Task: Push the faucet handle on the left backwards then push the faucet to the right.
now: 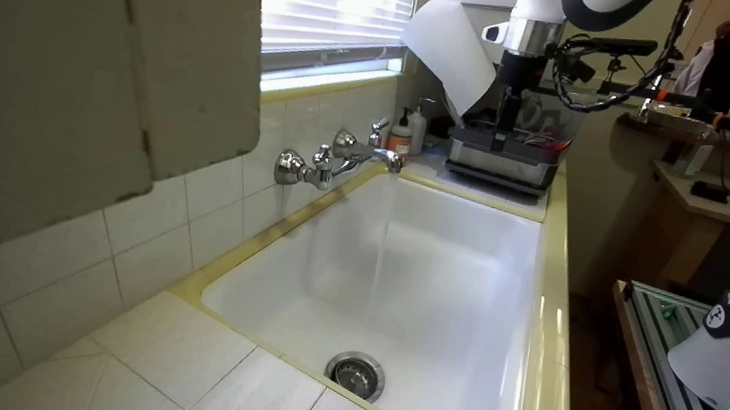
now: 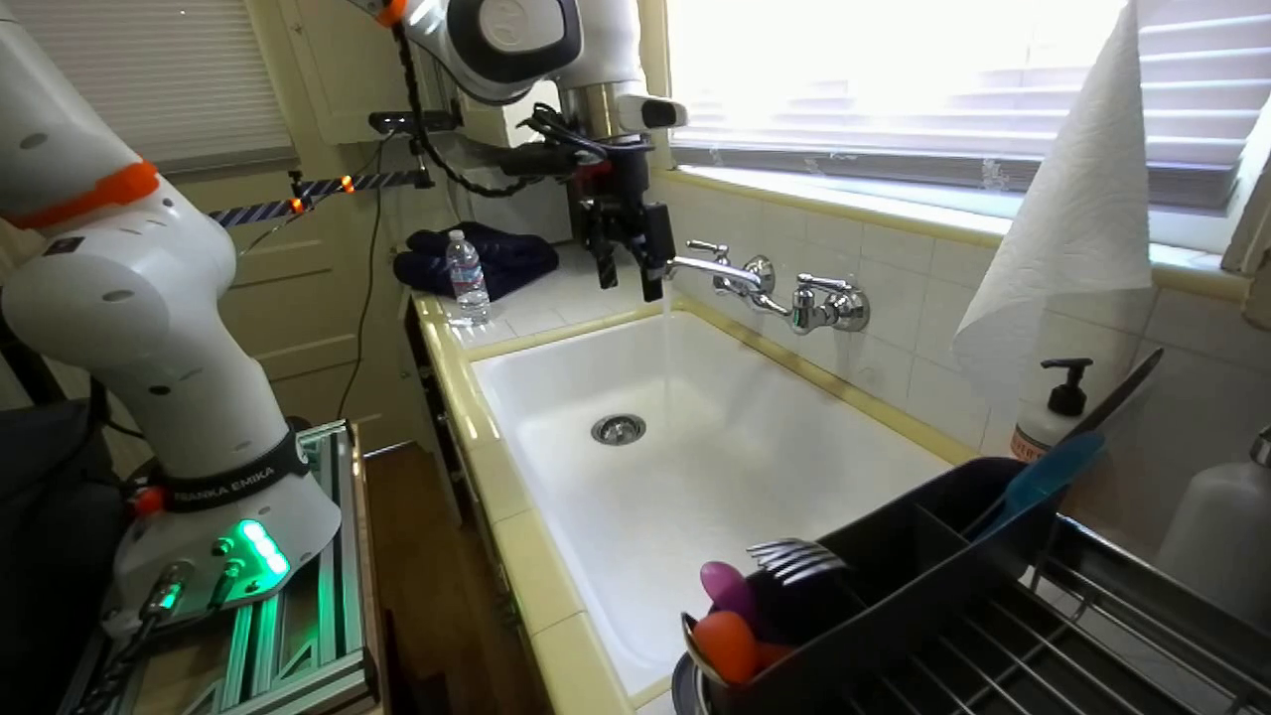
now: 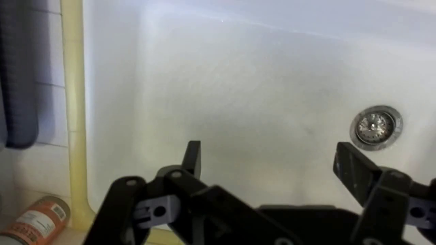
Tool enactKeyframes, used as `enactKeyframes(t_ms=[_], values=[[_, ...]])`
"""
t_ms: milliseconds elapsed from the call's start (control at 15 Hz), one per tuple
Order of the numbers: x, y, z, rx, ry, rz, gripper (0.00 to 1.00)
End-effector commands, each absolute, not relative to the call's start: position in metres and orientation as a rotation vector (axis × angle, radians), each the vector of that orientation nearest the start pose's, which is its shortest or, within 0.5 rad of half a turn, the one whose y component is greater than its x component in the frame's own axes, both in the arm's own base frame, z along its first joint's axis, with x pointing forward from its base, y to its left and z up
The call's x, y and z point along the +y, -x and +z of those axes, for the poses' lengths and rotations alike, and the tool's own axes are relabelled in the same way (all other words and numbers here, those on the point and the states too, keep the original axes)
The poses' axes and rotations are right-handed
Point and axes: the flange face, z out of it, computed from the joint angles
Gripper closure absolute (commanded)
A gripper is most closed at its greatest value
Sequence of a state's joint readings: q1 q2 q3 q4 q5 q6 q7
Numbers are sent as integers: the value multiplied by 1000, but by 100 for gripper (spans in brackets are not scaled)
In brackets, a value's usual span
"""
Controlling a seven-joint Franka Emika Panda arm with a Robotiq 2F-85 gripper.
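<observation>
The chrome faucet is mounted on the tiled wall, and its spout (image 1: 371,153) (image 2: 717,270) reaches over the white sink (image 1: 463,244). A thin stream of water falls from the spout's tip in both exterior views. One lever handle (image 1: 323,160) (image 2: 707,247) is on the drain side of the spout. Another handle (image 1: 377,132) (image 2: 822,285) is on the rack side. My gripper (image 2: 630,288) points down, open and empty, above the sink on the room side of the faucet. In the wrist view the fingers (image 3: 267,153) are wide apart over the basin. The faucet is out of the wrist view.
A dish rack (image 1: 500,164) (image 2: 894,586) stands at one sink end, beside soap bottles (image 1: 401,139) (image 3: 39,221) and a hanging paper towel (image 2: 1072,199). The drain (image 1: 356,374) (image 3: 374,127) is at the opposite end. A water bottle (image 2: 467,278) stands there. A cabinet (image 1: 91,77) overhangs the counter.
</observation>
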State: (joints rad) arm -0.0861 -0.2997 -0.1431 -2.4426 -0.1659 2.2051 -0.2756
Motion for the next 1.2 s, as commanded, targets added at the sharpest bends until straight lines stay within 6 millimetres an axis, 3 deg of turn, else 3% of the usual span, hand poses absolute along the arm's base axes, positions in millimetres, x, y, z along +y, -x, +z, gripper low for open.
enactKeyframes(t_ms=[0, 333, 667, 800, 1133], values=[[-69, -492, 413, -288, 3194, -105, 0], [-13, -545, 407, -443, 3164, -103, 0], [29, -585, 401, -569, 3136, -139, 0], [44, -597, 402, -607, 3118, -155, 25], [66, -617, 395, -648, 3075, -155, 65]])
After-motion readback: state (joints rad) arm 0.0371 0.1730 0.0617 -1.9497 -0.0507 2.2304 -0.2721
